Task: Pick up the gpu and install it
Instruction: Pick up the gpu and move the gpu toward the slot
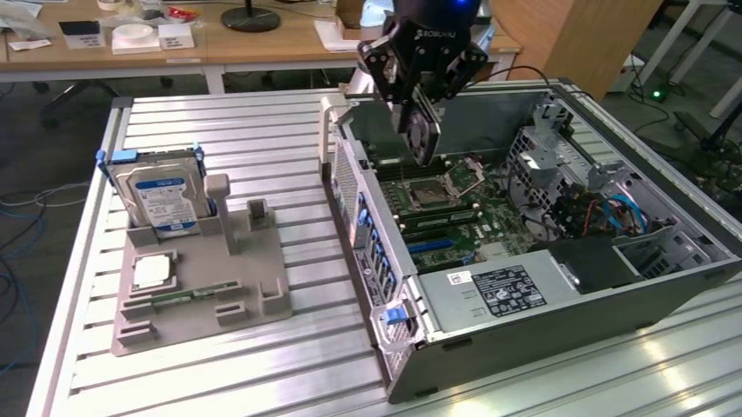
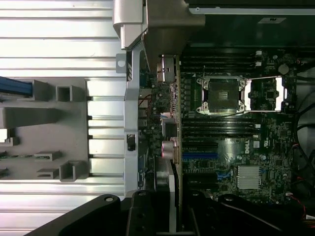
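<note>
Robotics lab: slotted aluminium bench, opened PC case, cluttered wooden desks.

The gpu above motherboard in case

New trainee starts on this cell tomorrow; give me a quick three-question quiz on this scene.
1. Fill in: over the open computer case, the gripper is shut on the ___.
2. True or false: the gpu lies in the grey holder.
3. Where is the hard drive? A: upright in the grey holder; B: inside the computer case; C: in the gripper.
Key: 1 gpu; 2 false; 3 A.
</note>
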`<state>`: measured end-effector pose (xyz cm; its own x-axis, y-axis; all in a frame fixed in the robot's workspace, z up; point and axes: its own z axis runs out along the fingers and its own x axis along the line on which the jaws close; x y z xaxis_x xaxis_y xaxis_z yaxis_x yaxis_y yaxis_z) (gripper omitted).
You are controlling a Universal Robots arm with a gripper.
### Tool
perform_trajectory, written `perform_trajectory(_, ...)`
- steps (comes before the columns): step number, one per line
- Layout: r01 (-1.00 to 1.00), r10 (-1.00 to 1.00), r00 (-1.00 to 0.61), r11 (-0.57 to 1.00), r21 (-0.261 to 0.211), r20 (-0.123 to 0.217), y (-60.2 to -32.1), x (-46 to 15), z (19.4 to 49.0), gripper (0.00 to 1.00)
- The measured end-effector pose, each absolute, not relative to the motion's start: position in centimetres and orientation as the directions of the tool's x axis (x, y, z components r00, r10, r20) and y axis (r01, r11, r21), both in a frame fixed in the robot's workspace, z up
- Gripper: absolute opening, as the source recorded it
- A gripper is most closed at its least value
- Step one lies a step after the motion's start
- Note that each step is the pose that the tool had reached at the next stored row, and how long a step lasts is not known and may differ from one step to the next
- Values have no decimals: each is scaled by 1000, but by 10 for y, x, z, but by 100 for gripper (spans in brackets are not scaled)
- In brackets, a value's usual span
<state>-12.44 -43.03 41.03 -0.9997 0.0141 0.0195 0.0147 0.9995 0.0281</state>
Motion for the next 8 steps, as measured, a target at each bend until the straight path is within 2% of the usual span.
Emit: perform_trajectory(8, 15, 14, -1000, 999, 28, 20, -430, -113, 410, 28)
